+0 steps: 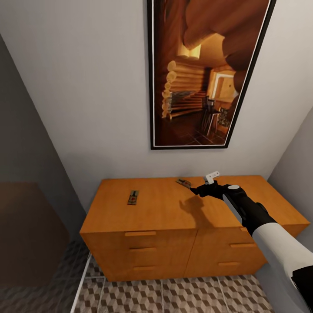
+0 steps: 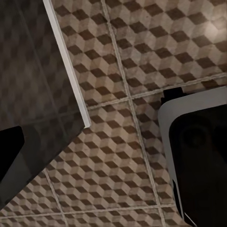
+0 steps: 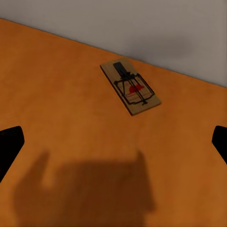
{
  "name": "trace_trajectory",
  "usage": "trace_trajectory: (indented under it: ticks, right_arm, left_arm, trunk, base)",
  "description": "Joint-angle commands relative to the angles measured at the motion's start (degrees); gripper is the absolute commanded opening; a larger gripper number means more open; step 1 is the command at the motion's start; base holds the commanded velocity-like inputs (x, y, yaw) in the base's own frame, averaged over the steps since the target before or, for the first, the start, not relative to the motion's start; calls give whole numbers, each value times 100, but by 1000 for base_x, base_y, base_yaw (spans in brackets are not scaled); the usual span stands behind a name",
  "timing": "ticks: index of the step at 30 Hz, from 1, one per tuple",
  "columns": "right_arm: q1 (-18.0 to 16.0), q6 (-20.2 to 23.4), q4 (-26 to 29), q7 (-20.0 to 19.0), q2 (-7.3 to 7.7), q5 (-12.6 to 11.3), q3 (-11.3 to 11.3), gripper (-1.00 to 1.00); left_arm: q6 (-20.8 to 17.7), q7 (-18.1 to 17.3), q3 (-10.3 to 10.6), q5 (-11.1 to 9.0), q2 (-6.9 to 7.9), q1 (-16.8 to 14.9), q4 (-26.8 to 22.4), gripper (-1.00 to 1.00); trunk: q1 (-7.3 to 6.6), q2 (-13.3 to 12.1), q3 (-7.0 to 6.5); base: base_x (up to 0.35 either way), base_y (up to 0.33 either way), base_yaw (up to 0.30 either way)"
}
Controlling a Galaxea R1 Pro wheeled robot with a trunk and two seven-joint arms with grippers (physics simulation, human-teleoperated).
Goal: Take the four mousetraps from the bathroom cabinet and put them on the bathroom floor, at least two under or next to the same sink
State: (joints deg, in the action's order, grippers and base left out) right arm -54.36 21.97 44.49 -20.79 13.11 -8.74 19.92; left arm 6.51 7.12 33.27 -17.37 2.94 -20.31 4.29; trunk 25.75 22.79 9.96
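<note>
A: Two mousetraps lie on the cabinet [image 1: 174, 208] top: one mousetrap [image 3: 130, 87] by the wall, another [image 1: 133, 197] further left.

B: None shows on the bathroom floor [image 2: 142, 47], though little of it is visible. The right gripper [image 1: 196, 188] hovers spread wide, empty, just short of the near trap; the left gripper's state can't be told.

Orange-brown cabinet [image 1: 174, 217], cube-patterned floor [image 2: 142, 47]
</note>
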Motion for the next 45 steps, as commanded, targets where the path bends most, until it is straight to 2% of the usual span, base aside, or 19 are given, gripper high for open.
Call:
trace_trajectory:
  ticks: [1,27,45]
  right_arm:
    - [-6,36,7,13,7,-59,21,100]
    - [-5,36,7,13,6,-59,21,100]
    - [-5,36,7,13,7,-58,21,100]
  left_arm:
    - [35,0,48,-47,-4,-6,19,100]
    - [35,0,48,-47,-4,9,19,100]
    - [35,0,48,-47,-4,9,19,100]
  trunk:
    - [3,13,21]
    - [3,13,250]
    - [3,13,267]
  base:
    - [0,0,0]
    - [0,0,0]
    - [83,59,0]
